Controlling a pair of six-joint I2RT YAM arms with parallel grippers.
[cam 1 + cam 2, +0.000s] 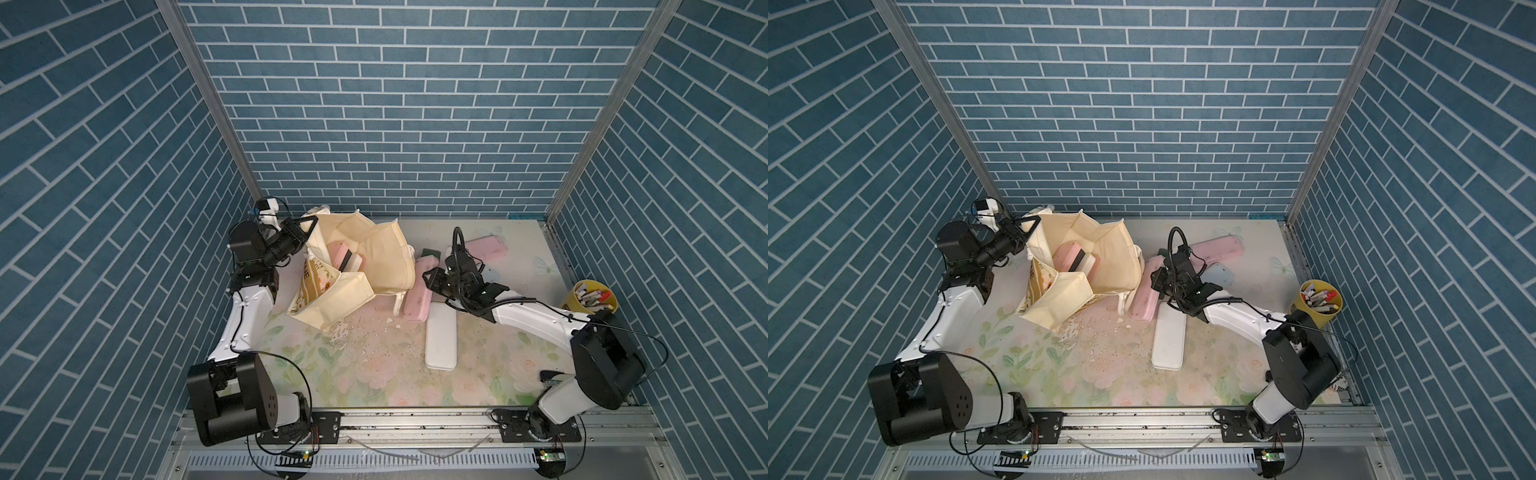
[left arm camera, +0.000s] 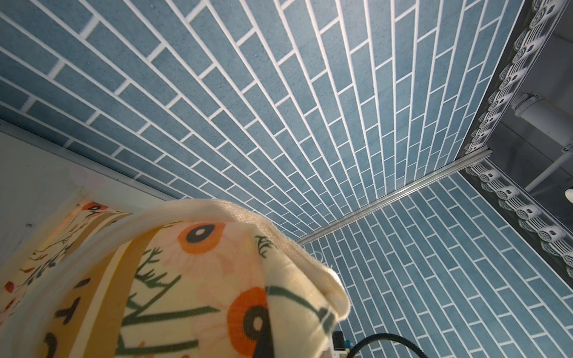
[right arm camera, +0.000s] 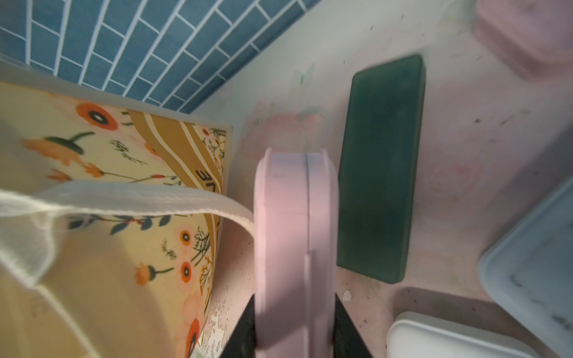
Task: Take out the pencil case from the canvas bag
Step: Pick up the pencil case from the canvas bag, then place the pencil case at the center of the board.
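Top views: canvas bag at far left of worktop, mouth open. Left pincer clamped on its far rim. Pink pencil case outside bag, just beside it, gripped by right pincer. Second pink case inside bag.

Left wrist: printed bag cloth close up, pincer hidden.

Right wrist: pink pencil case between black fingers. Green case just beside it, bag strap touching it.

The canvas bag is matt woven cloth; the pink pencil case smooth plastic.
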